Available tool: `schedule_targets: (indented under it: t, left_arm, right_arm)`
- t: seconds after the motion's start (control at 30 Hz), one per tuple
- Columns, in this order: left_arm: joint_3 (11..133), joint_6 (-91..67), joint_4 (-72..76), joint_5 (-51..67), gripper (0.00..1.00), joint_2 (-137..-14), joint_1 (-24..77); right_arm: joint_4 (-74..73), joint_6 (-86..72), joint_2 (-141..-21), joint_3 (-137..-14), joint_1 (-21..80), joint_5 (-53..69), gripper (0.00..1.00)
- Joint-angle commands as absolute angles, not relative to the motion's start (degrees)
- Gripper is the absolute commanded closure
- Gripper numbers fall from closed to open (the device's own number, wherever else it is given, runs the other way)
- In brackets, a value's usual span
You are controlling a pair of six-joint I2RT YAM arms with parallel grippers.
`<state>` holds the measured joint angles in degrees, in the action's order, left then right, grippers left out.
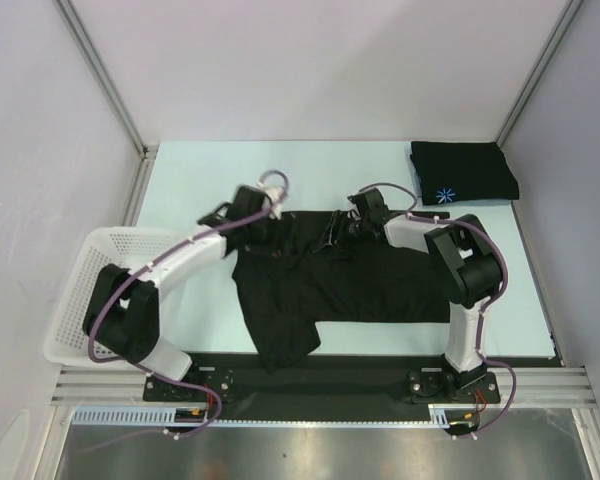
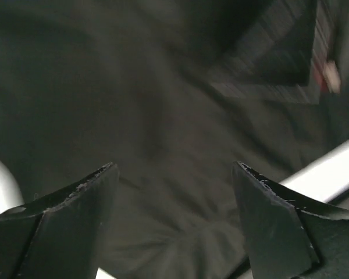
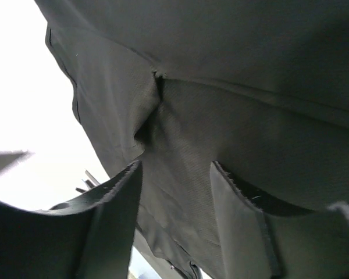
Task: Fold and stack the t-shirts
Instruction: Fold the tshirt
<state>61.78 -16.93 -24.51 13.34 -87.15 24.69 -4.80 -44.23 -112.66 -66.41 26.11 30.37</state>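
Note:
A black t-shirt (image 1: 360, 285) lies spread on the pale table, one part hanging down toward the near edge. A second black t-shirt (image 1: 463, 172), folded and showing a light-blue starburst logo, sits at the back right. My left gripper (image 1: 267, 236) is over the spread shirt's far left edge. In the left wrist view it (image 2: 174, 168) is wide open just above the dark fabric (image 2: 163, 99). My right gripper (image 1: 338, 236) is over the far edge near the middle. In the right wrist view it (image 3: 175, 165) is open, with a fold of fabric (image 3: 186, 192) lying between its fingers.
A white plastic mesh basket (image 1: 72, 300) stands at the table's left edge beside the left arm. Grey walls with metal posts enclose the table on three sides. A black strip and metal rail run along the near edge under the arm bases.

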Motion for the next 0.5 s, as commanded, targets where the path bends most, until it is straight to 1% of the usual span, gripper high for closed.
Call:
schedule_targets:
  t: [0.0,0.03,0.1,0.13,0.2,0.3,0.37,0.47]
  left_arm:
    - [57.49,-15.29,-22.43,8.80,0.16,-87.53,31.01]
    - [56.96,-15.47,-22.06,7.48,0.19,-88.24,32.85]
    - [57.22,-15.38,-21.53,5.20,0.22,-89.90,34.36]
    - [57.91,-15.47,-21.45,3.36,0.25,-91.91,34.97]
    - [58.10,-15.56,-19.61,2.82,0.28,-93.42,35.16]
    - [59.23,-15.21,-18.37,0.36,0.29,-96.23,35.16]
    - [61.52,-14.68,-18.54,0.18,0.29,-99.13,35.16]
    - [64.59,-13.63,-19.07,-3.24,0.30,-103.43,35.16]
  right_arm:
    - [-2.47,-44.20,-109.34,-65.66,26.54,31.99,0.48]
    - [-2.20,-44.21,-108.81,-64.96,26.37,31.91,0.48]
    - [-2.28,-43.95,-106.44,-62.06,25.93,31.82,0.50]
    - [-2.46,-43.95,-105.30,-61.01,25.75,31.56,0.51]
    - [-2.72,-43.60,-102.32,-57.85,24.79,31.03,0.52]
    - [-3.78,-42.54,-99.50,-55.12,24.43,30.76,0.53]
    - [-3.87,-42.45,-98.71,-54.23,24.61,31.02,0.54]
    - [-2.55,-44.03,-97.74,-52.39,24.70,31.03,0.55]
